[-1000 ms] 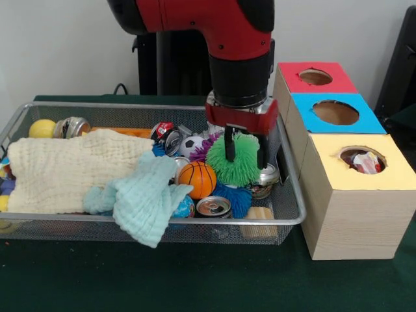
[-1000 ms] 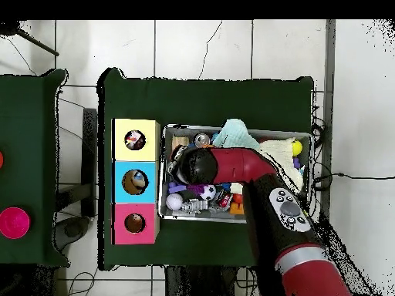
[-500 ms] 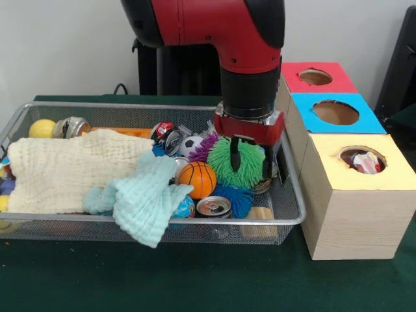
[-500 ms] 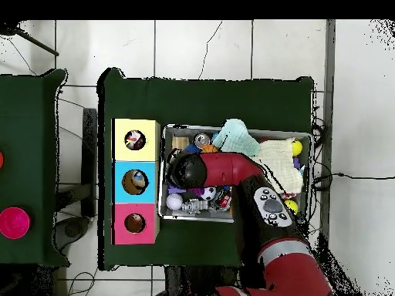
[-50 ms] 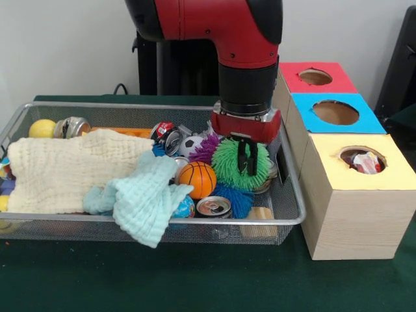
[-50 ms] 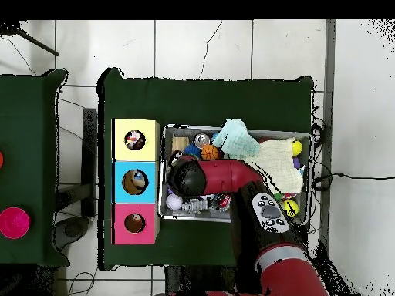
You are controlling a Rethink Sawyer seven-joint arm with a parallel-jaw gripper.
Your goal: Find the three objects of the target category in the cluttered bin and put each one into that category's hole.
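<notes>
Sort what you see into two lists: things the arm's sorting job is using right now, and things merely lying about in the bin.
In use: gripper, shut on the green spiky ball; wire bin; three-hole box.

Lying about: cream cloth; mint cloth; orange basketball; can; yellow ball.

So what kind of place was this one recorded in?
Probably a lab or test room: a robot arm over a green-covered table, a wire bin of mixed toys and cans, and a row of coloured boxes with holes.
</notes>
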